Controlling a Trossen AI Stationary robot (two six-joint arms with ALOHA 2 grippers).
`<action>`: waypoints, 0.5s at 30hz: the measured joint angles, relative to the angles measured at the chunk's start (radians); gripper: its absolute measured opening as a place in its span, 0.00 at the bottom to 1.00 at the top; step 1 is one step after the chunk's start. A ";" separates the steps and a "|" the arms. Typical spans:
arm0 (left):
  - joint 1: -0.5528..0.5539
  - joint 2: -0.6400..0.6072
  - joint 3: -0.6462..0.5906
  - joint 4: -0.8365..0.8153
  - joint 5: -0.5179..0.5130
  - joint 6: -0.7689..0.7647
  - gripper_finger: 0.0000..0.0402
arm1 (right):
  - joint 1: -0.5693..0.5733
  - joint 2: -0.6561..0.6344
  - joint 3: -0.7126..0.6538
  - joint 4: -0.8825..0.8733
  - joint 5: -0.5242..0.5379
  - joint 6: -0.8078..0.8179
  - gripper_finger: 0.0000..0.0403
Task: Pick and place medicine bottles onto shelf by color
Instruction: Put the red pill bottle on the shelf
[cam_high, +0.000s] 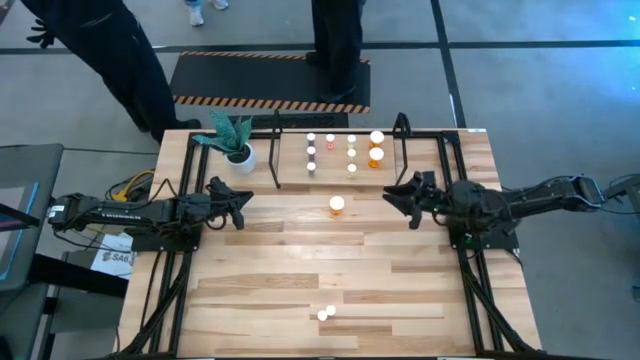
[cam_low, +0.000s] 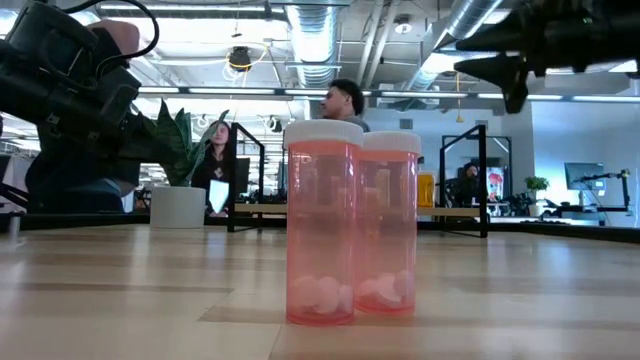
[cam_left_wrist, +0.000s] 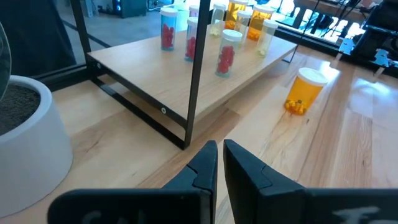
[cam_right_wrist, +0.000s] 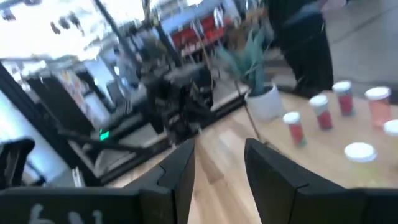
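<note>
Both arms were raised over the wooden table (cam_high: 300, 260), one at each side, neither holding anything.

The left gripper (cam_high: 243, 203) hung near the white pot with a green plant (cam_high: 238, 150), short of the shelf (cam_high: 277, 150). In its wrist view its fingers (cam_left_wrist: 239, 169) stood nearly together, only a thin gap between them, nothing in it.

The right gripper (cam_high: 395, 196) hung just in front of the shelf's right end. Its wrist view showed the fingers (cam_right_wrist: 277, 168) spread apart and empty.

The shelf, a black tube frame with a wooden deck, stood at the table's far edge. On it were several small white-capped bottles in rows, some with red contents (cam_left_wrist: 227, 53), plus two larger orange bottles (cam_high: 376, 148) toward the right end.

One orange bottle (cam_high: 337, 206) stood alone on the table just in front of the shelf, between the two grippers and touched by neither; the left wrist view showed it upright (cam_left_wrist: 305, 90).

Two pinkish bottles (cam_high: 326, 313) stood side by side at the near edge of the table, well apart from both arms. The low view showed them upright, touching or nearly so, with pale pills at the bottom (cam_low: 322, 225).

People stood beyond the table, near a black mat with striped orange edges (cam_high: 270, 80).
</note>
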 joint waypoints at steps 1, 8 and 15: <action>0.000 0.000 0.000 0.000 0.000 0.000 0.03 | 0.000 0.016 0.030 -0.044 -0.010 0.001 0.40; 0.000 0.000 0.000 0.000 0.000 0.000 0.03 | 0.030 0.195 0.259 -0.378 -0.099 0.155 0.40; 0.000 0.000 0.000 0.000 0.000 0.000 0.03 | 0.109 0.433 0.488 -0.657 -0.150 0.343 0.40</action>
